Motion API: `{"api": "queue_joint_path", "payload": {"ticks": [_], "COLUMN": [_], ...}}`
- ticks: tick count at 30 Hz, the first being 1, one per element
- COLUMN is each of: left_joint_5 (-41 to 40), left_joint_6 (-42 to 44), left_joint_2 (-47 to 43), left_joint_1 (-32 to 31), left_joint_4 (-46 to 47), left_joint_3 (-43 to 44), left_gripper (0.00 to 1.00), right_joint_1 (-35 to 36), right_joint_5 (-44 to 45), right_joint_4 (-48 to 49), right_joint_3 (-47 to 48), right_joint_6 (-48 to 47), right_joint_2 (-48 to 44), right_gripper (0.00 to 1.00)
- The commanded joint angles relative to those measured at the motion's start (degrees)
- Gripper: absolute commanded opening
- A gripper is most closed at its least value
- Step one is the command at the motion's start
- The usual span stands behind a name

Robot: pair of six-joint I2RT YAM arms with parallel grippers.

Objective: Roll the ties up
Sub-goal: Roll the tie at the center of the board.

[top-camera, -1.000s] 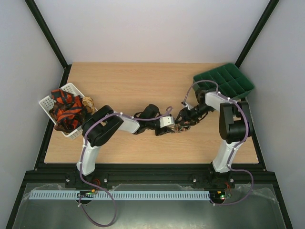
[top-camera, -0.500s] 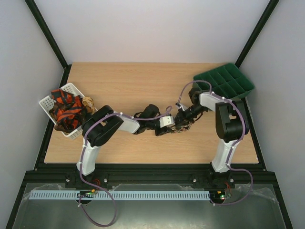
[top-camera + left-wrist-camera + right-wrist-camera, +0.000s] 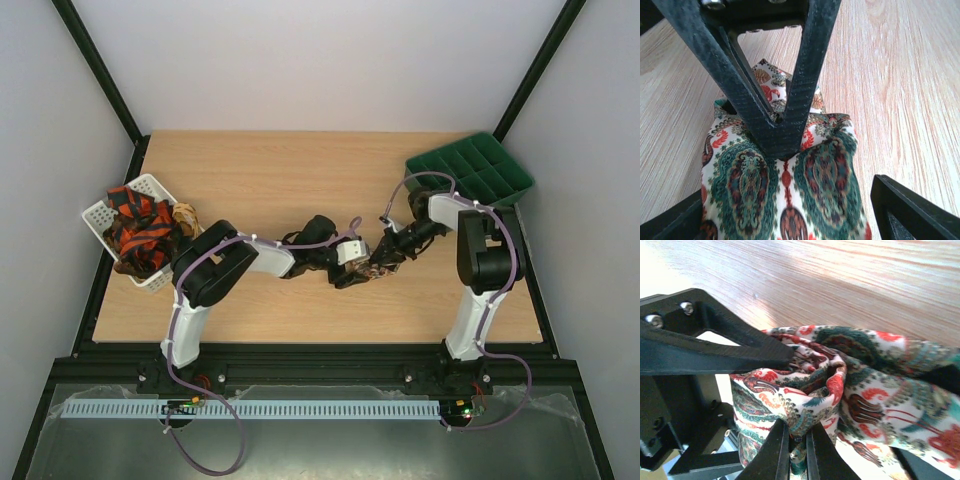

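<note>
1. A light wooden table [image 3: 260, 180] stands between pale walls.
2. The right gripper [image 3: 797, 447] is pinched tight on a fold of the paisley tie [image 3: 865, 385], which lies bunched mid-table.
3. The left gripper [image 3: 785, 220] stands wide apart, one finger on each side of the bundle, not clamping it.
4. At the table's left edge, a white basket [image 3: 97, 214] holds red-orange and black ties [image 3: 140, 232].
5. A green tray [image 3: 470, 170] sits at the far right corner.

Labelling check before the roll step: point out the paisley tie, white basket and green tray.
paisley tie [image 3: 785, 195]: left wrist view, patterned top face.
white basket [image 3: 95, 213]: top external view, left rim.
green tray [image 3: 470, 165]: top external view, bare compartment.
</note>
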Motion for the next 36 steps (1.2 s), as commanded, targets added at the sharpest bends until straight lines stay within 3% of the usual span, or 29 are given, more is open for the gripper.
{"api": "queue_joint_path", "payload": {"ticks": [1,7,14,24,28,36], "left_joint_5": [2.46,-0.16,-0.66,-0.66,-1.89,-5.45], "left_joint_6": [-2.73,-6.76,-7.52,-7.7,-6.07,0.23], "left_joint_2": [-0.81,0.97,0.69,3.3,5.01,3.0], "left_joint_1": [-0.55,-0.42,-0.34,-1.01,-1.34,-1.4], "left_joint_4": [0.14,2.2,3.9,3.32,0.8,-4.36], "left_joint_3": [1.39,2.28,1.85,4.77,6.0,2.2], "left_gripper": [0.79,0.81,0.91,0.9,0.8,0.46], "right_joint_1": [-1.07,-1.18,-1.42,-0.9,-0.12,-0.27], "right_joint_5": [16.98,19.42,22.45,18.36,14.87,12.65], "right_joint_4": [2.19,2.85,2.54,2.81,3.52,1.74], "right_joint_3": [-2.56,-2.66,-1.13,-2.78,-3.15,0.25], "right_joint_6": [-2.14,-2.97,-3.37,-0.88,0.97,0.84], "right_joint_2": [4.73,5.41,5.65,6.36,6.1,5.28], "right_gripper": [0.01,0.01,0.01,0.01,0.01,0.02]}}
